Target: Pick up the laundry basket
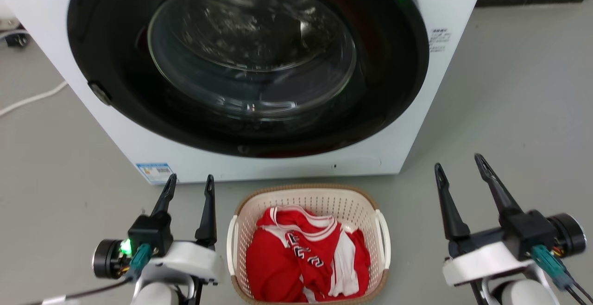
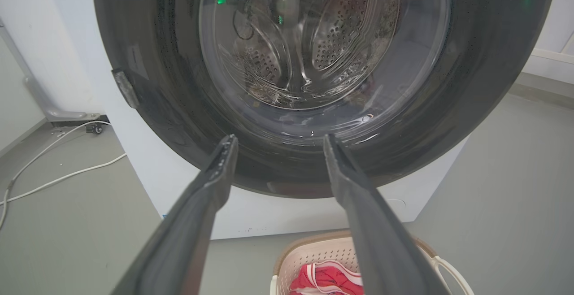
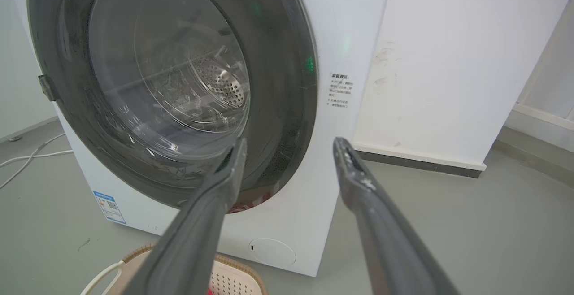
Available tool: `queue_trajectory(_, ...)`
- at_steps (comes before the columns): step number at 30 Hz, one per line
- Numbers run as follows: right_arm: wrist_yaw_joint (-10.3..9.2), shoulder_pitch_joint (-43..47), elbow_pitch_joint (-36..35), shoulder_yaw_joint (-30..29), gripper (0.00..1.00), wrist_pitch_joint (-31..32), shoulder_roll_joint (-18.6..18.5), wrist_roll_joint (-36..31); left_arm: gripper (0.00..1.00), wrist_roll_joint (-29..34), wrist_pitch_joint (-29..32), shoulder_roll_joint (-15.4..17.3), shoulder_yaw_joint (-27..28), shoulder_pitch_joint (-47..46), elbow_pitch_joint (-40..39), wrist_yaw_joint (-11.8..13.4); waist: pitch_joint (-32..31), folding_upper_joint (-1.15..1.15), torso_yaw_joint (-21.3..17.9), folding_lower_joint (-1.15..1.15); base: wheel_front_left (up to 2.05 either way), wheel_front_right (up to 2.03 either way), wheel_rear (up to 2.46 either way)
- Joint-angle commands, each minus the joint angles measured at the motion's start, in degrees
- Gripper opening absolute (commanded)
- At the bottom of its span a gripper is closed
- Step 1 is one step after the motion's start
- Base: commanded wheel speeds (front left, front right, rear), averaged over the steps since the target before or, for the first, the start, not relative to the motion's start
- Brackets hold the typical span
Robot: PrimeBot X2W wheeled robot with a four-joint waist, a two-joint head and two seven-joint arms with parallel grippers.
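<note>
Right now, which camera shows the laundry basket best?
The head view: nearly the whole laundry basket shows, rim and both white handles, holding red clothes. The left wrist view catches its far end and one handle; the right wrist view, a rim corner at the bottom edge.

Open floor [image 1: 486, 110] flanks laundry basket [image 1: 324, 201]; washing machine [image 1: 116, 133] behind.

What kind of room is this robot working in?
Likely a laundry area, perhaps a test room: a front-loading washing machine stands on a grey floor, with a laundry basket of red clothes before it.
</note>
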Motion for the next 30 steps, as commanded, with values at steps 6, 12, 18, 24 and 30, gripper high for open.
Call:
queue_trajectory(6,-0.03,-6.1,9.6,2.1,1.0,-0.1,-0.2,-2.9,1.0,0.5,-0.2,0.2,-0.1,-7.2,10.6,-1.6,7.9,0.0,-0.5,0.0,0.0,0.0,0.0)
queue_trajectory(12,-0.03,-11.7,17.0,2.7,1.0,-0.1,-0.2,-4.4,1.0,0.6,-0.2,0.8,0.4,-12.6,19.8,-2.6,14.2,0.0,-1.0,0.0,0.0,0.0,0.0)
queue_trajectory(18,-0.03,-16.3,23.0,3.3,1.0,-0.1,-0.1,-5.1,1.0,0.9,-0.2,1.2,0.6,-17.6,25.8,-2.9,19.7,0.0,-1.2,0.0,0.0,0.0,0.0)
queue_trajectory(24,-0.03,-21.7,30.5,4.3,1.0,-0.1,-0.1,-6.2,1.0,1.3,-0.2,1.7,0.2,-23.1,32.1,-3.0,25.2,0.0,-1.1,0.0,0.0,0.0,0.0)
queue_trajectory(30,-0.03,-26.9,37.6,5.0,1.0,-0.1,-0.1,-6.8,1.0,1.6,-0.2,2.1,0.1,-27.7,37.4,-2.6,29.3,0.0,-1.0,0.0,0.0,0.0,0.0)
